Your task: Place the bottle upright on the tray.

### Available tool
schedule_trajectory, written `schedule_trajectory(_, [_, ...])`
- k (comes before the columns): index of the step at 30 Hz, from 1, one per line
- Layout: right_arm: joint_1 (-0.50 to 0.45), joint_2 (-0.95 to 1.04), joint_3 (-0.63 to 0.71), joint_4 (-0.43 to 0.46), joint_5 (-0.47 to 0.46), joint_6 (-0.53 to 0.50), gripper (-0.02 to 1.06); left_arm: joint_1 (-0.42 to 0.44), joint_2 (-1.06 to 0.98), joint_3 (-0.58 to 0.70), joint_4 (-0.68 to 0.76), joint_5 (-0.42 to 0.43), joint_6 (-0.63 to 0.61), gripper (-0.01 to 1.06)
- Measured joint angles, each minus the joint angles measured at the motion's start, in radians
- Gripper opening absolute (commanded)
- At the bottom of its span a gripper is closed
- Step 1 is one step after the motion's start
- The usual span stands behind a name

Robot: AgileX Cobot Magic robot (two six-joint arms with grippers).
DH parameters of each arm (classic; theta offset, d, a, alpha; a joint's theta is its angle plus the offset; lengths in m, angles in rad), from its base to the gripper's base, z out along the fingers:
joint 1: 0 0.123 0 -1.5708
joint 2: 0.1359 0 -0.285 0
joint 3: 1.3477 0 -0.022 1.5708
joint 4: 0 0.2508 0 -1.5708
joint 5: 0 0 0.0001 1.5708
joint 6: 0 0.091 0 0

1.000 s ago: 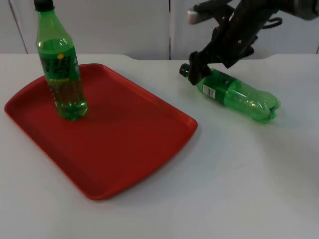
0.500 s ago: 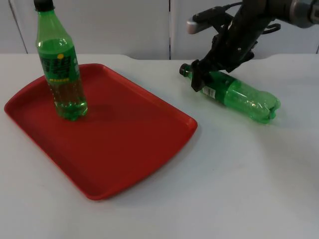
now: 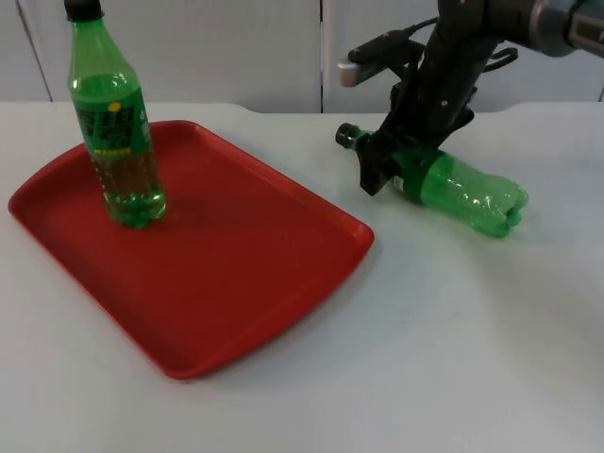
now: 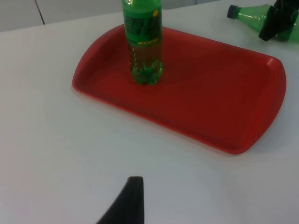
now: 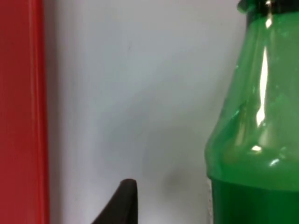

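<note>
Red tray (image 3: 236, 274) as landmark, read from left to right across the white table (image 3: 453, 340). On the tray's far-left part an upright green bottle (image 3: 113, 123) stands with its black cap on; the left pincer (image 4: 128, 200) waits on the near side of the tray, one black fingertip showing, and whether it is open or closed cannot be told. Off the tray's right edge, apart from it, the lying green bottle (image 3: 453, 184) rests on its side on the table, capped neck toward the tray and base away from it. The right pincer (image 3: 392, 165) is down at this bottle's shoulder, its black fingers straddling the body just behind the neck; the right wrist view shows the bottle's green wall close beside one fingertip (image 5: 121, 200), with table between them, so the pincer appears open and not yet gripping. Likely risks: the round, smooth bottle may roll or slide away as the fingers close; a hold this near the neck leaves the base hanging, so the bottle may swing when lifted; set down tilted on the tray, it may topple.
</note>
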Motion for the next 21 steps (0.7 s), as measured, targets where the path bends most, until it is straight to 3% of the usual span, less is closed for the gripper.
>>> schedule_trajectory(5, [0.000,0.000,0.000,-0.002,-0.006,0.020,0.92,0.000,0.000,0.000,0.000,0.000,0.000,1.05])
schedule_trajectory(8, [0.000,0.000,0.000,-0.021,-0.003,0.041,0.75,0.000,0.000,0.000,0.000,0.000,0.000,1.05])
schedule_trajectory(9, [0.000,0.000,0.000,-0.031,0.003,0.047,0.75,0.000,0.000,0.000,0.000,0.000,0.000,1.05])
schedule_trajectory(12, [0.000,0.000,0.000,-0.048,0.011,0.052,0.49,0.000,0.000,0.000,0.000,0.000,0.000,1.05])
schedule_trajectory(13, [0.000,0.000,0.000,-0.048,0.011,0.052,0.33,0.000,0.000,0.000,0.000,0.000,0.000,1.05])
schedule_trajectory(14, [0.000,0.000,0.000,-0.055,0.011,0.054,0.33,0.000,0.000,0.000,0.000,0.000,0.000,1.05])
schedule_trajectory(17, [0.000,0.000,-0.001,-0.055,0.011,0.054,0.00,0.000,0.000,0.000,0.000,0.000,0.000,1.05])
schedule_trajectory(21, [0.000,-0.004,-0.001,-0.055,0.012,0.054,0.00,0.000,0.000,0.000,0.000,0.000,0.000,1.05])
